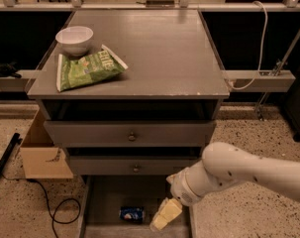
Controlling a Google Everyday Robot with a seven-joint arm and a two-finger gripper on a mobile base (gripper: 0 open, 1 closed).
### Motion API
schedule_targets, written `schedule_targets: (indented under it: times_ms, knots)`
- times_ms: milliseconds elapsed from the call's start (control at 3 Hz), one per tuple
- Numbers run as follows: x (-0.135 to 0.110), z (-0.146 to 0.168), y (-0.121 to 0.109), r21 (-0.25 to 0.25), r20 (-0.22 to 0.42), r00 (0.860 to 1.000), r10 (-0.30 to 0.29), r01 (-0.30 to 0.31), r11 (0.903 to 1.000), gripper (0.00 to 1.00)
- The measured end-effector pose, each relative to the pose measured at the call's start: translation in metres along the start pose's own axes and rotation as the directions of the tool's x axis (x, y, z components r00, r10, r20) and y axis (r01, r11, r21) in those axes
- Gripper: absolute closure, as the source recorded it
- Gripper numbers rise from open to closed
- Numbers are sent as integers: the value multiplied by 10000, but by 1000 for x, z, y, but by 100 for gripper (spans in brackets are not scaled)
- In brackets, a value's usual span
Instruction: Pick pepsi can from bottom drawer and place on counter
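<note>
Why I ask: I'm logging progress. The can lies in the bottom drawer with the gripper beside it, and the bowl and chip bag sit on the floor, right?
Not quite: the bowl and chip bag sit on the counter, not the floor, as the camera view shows. The can does lie in the bottom drawer, gripper beside it.

The gripper [165, 216] hangs in the open bottom drawer [106, 195] just right of the pepsi can [132, 213], bare floor behind the can, while a white bowl [74, 39] and green chip bag [87, 70] take up only the left side of the counter [164, 48]
</note>
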State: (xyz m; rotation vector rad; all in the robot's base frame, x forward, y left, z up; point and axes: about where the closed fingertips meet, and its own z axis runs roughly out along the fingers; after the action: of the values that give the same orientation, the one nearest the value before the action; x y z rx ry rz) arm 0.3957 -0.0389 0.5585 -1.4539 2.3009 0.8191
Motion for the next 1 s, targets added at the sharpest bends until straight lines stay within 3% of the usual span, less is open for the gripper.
schedule_targets:
  times_ms: [333,667,1000]
  knots:
    - [-6,0,10,1011,1548,9879,-13,-146,9948,0]
    - [-14,-13,-6,2102,2309,9729,-74,-425,9767,0]
    - [-14,-14,-6,2116,2314,9728,-73,-430,9764,0]
